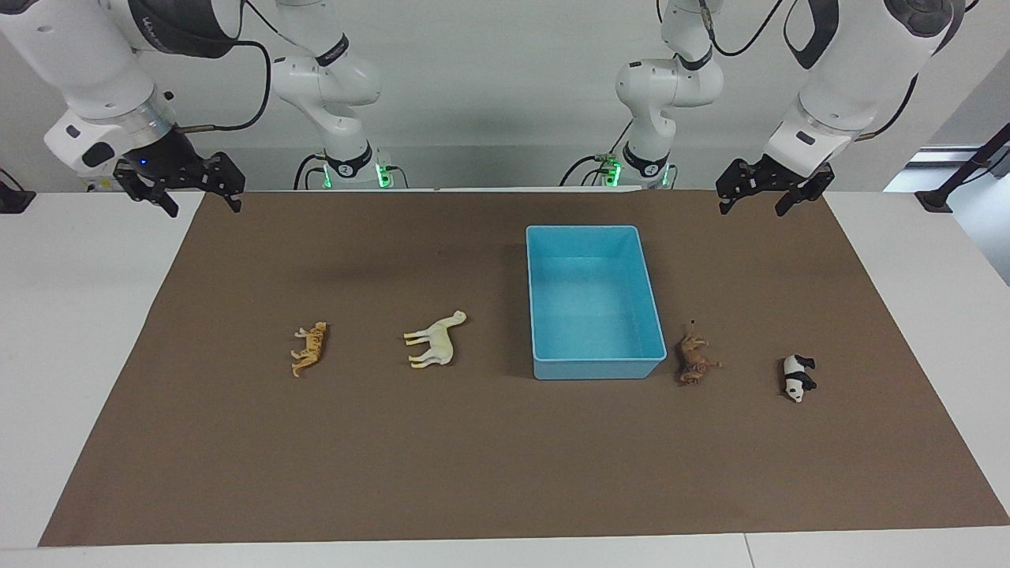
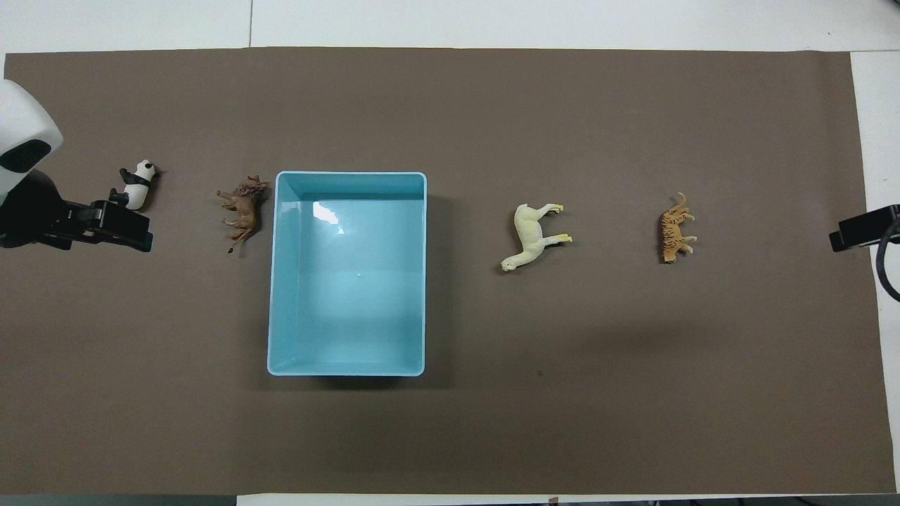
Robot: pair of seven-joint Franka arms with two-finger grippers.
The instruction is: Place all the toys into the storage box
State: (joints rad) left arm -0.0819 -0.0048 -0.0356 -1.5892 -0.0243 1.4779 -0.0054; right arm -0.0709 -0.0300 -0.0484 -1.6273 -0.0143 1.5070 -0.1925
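The light blue storage box [image 1: 584,229] [image 2: 351,173] stands empty in the middle of the brown mat. Four toys lie in a row level with the box's end farther from the robots. The tiger [image 1: 309,348] [image 2: 675,228] and the cream horse [image 1: 435,339] [image 2: 534,235] lie toward the right arm's end. The brown animal [image 1: 693,359] [image 2: 244,209] lies beside the box, and the panda [image 1: 798,377] [image 2: 137,184] lies toward the left arm's end. My left gripper [image 1: 753,209] [image 2: 119,223] and my right gripper [image 1: 203,207] [image 2: 854,232] hang open and empty, raised over the middle of the mat's left and right ends.
The brown mat [image 1: 505,473] covers most of the white table [image 1: 71,315]. Bare white strips run along both ends and the table's edge farthest from the robots. Black clamp mounts [image 1: 939,197] sit at the table's corners near the robots.
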